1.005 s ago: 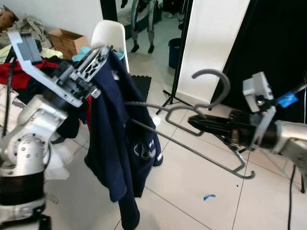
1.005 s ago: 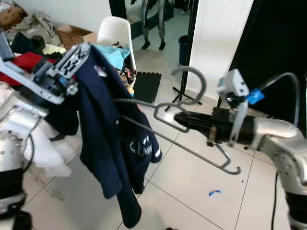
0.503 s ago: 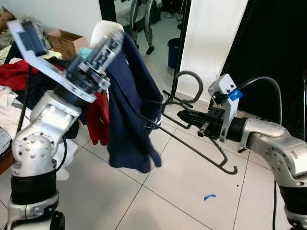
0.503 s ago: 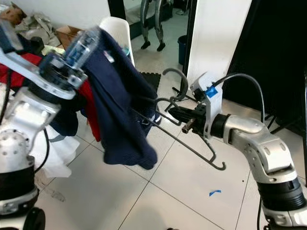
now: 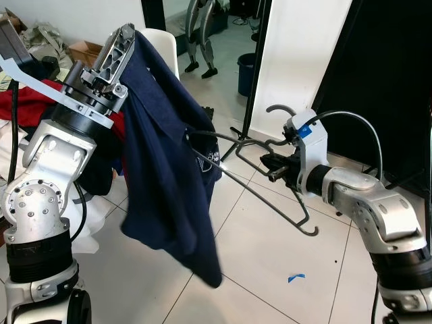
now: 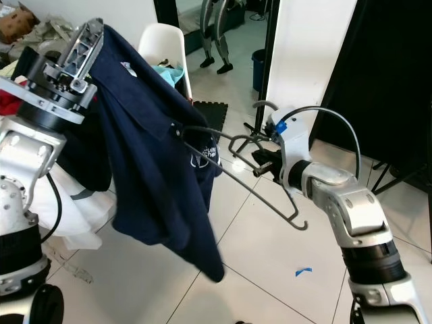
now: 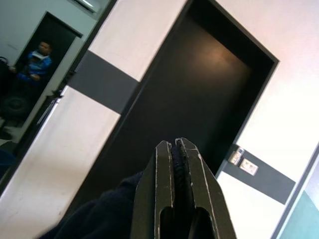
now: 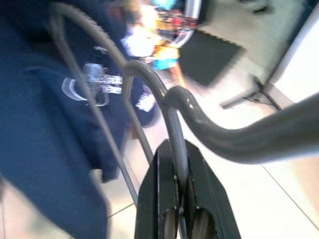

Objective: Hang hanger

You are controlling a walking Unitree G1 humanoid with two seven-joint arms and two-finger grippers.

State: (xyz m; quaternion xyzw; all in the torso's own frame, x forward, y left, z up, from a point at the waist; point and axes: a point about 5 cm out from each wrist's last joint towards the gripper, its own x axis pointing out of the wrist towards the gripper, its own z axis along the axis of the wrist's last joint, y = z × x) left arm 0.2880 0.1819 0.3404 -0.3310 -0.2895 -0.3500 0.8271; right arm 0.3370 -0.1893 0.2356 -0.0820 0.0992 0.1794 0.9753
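The left hand is raised high on the robot's left side, its fingers closed on the upper edge of a navy shirt. In the left wrist view the two black fingers are pressed together with dark fabric pinched between them. The shirt is draped downward from this grip, with a white logo visible near its middle, and its lower hem is suspended above the tiled floor.

The right hand is extended at mid height toward the shirt. Its fingers are closed on the grey wire hanger just below the hook, as shown in the right wrist view. The hanger is held clear of the floor; one arm is pointed at the shirt, the other slopes down toward the floor, and the hook is pointed upward.

A scrap of blue tape is seen on the floor. Beyond, a white chair and a cardboard box are located.
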